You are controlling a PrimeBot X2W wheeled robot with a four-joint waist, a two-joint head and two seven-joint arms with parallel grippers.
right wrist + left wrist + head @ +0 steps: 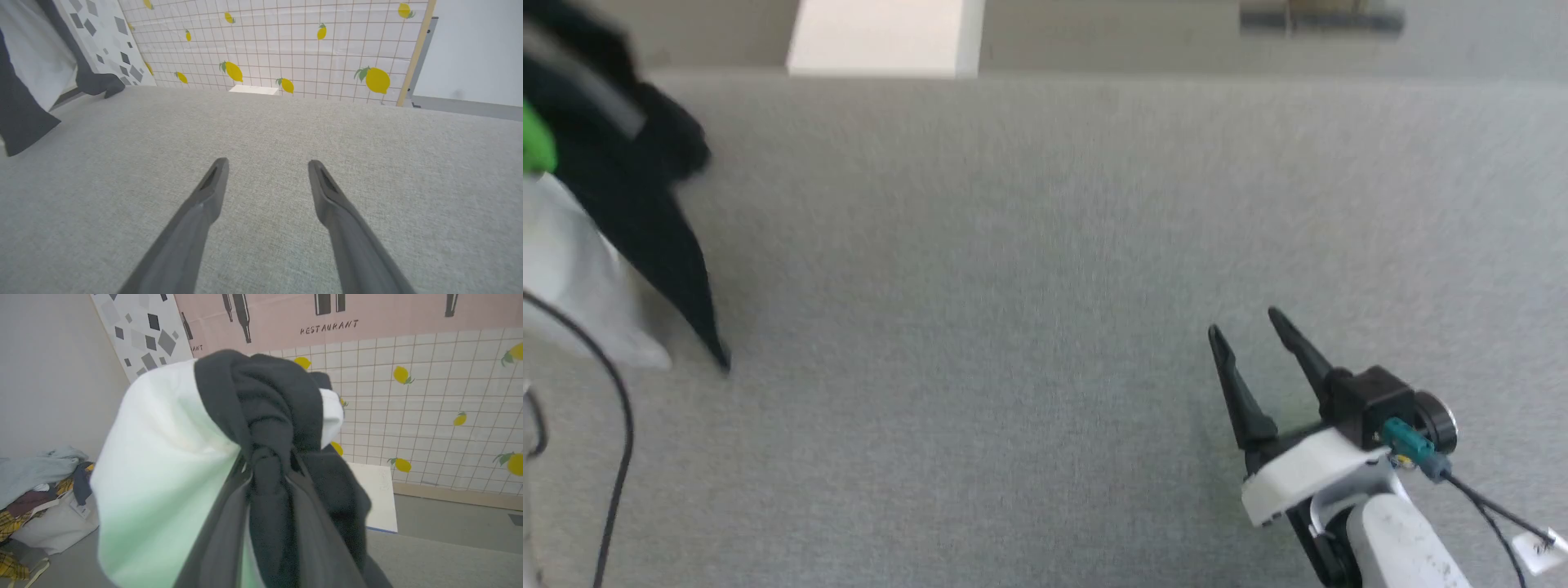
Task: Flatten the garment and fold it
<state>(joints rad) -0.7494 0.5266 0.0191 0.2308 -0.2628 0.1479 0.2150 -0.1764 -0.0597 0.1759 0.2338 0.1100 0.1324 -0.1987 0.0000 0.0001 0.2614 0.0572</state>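
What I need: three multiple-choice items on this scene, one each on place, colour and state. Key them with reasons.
1. Where in the head view is the garment? A. centre B. lower right C. far left
2. The garment's colours? A. black and white B. red and blue C. all yellow
3. The right hand is: A. shut on the garment B. open and empty C. shut on a cable
1 C: it shows at the left edge. 2 A: black cloth lies beside white in the left wrist view. 3 B: its fingers stand apart over the bare grey surface.
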